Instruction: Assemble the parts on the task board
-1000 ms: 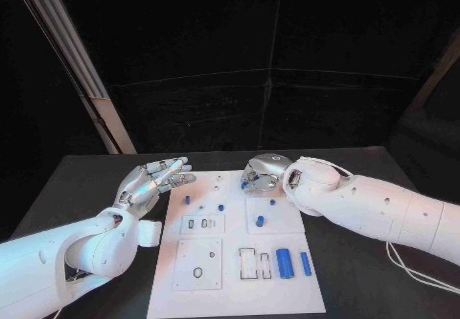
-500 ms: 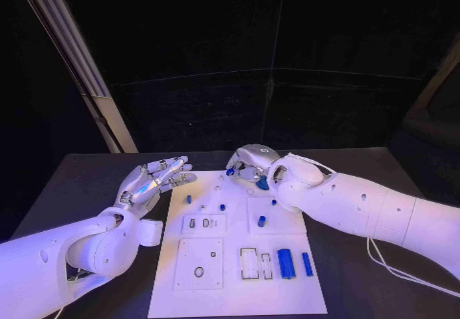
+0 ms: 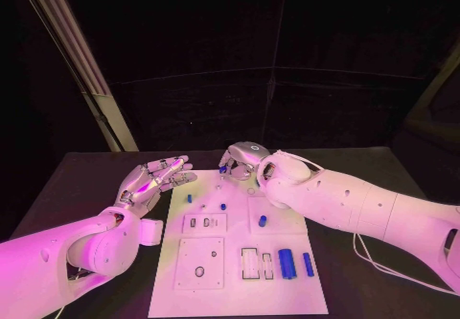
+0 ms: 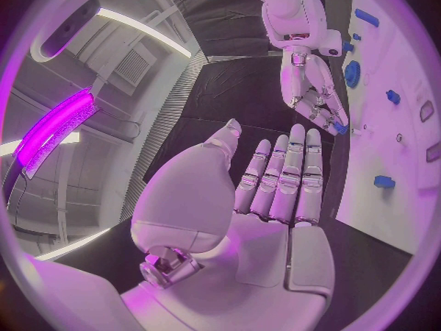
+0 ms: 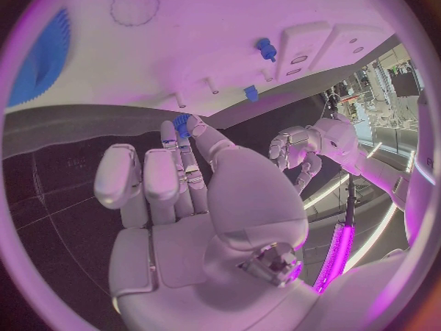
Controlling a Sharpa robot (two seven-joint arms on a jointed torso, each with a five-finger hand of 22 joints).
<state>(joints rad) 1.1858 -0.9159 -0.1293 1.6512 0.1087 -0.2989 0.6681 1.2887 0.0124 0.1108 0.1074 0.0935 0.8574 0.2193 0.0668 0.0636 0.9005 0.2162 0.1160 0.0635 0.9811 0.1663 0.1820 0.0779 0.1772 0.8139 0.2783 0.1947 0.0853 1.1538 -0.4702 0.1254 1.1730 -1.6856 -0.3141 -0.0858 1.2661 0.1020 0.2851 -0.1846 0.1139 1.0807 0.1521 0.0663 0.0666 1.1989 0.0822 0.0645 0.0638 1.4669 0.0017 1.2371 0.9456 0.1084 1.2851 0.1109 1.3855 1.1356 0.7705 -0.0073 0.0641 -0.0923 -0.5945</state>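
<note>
The white task board [image 3: 240,292] lies in the middle of the black table. My right hand [image 3: 240,161] hovers over the board's far end and pinches a small blue part [image 3: 223,169] at its fingertips; the right wrist view has that part [image 5: 181,125] between thumb and finger. My left hand [image 3: 153,181] is held up beside the board's far left corner, palm open and fingers apart [image 4: 275,191], holding nothing. Small blue pegs [image 3: 189,198] [image 3: 223,207] [image 3: 262,222] stand on the board. A thick blue cylinder [image 3: 286,259] and a thin one [image 3: 307,264] lie near its right front.
A blue gear [image 5: 41,59] lies on the board close to my right hand, and shows again as the gear [image 4: 352,73] in the left wrist view. Raised white plates with slots [image 3: 203,222] and a round hole [image 3: 199,271] sit on the board. A slanted pale post [image 3: 91,86] stands behind the table's left.
My right hand has moved left along the board's far end, carrying the small blue part. My left hand has stayed where it was.
</note>
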